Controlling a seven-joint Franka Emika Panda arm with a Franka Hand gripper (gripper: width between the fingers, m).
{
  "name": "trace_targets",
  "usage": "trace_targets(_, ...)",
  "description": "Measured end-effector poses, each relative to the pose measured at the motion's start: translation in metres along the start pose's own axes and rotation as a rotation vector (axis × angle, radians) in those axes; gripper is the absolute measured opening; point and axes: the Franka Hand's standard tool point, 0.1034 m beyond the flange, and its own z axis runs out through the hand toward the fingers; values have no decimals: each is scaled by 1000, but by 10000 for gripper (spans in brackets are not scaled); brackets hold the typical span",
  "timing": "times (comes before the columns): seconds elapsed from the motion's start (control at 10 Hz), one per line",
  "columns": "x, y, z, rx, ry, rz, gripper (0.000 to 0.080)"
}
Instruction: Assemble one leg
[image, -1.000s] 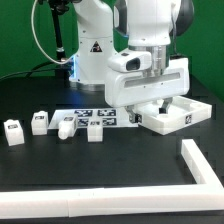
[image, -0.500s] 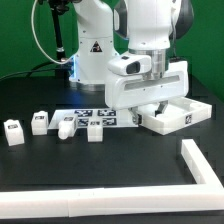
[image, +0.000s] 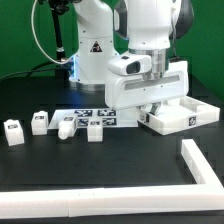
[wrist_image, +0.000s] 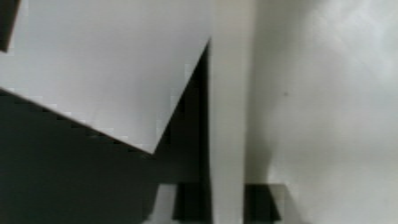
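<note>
**A:** The fingers (image: 157, 103) are down at the raised rim of the big flat white rimmed tray-like piece (image: 188, 118). In the wrist view a white wall runs up between them. I cannot tell whether they pinch it or only straddle it.

**B:** What worries you?

**A:** If they do hold it, it is a thin edge on a wide part. I'd judge that the tray-like piece could pivot or slip out on any lift. A low sweep could also drag it into the white L-shaped barrier (image: 195, 158) lying near it on the black counter (image: 40, 165).

**B:** And the part we actually need?

**A:** Untouched. The nearest leg (image: 95, 130), a small white plastic square-sectioned post with a black-and-white tag, sits just in front of the marker board (image: 104, 116). Its fellows are lined up toward the exterior view's left, all well apart from the fingers.

**B:** Posture?

**A:** The hand points straight down with its broad face to the exterior camera. The white arm (image: 150, 30) rises nearly upright above it.
</note>
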Motion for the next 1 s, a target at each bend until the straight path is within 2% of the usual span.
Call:
trace_targets(0.2,2,38,-20,-5,-5,134,55)
trace_targets(0.4,2,74,-52,14,-5,206,55)
trace_targets(0.5,0,87,-69,36,-17,258,55)
trace_targets(0.6,-1,94,-74,32,-2,276,55)
trace_targets(0.7,-5,91,-70,16,23,250,55)
trace_targets(1.0,-6,90,-68,19,9,264,55)
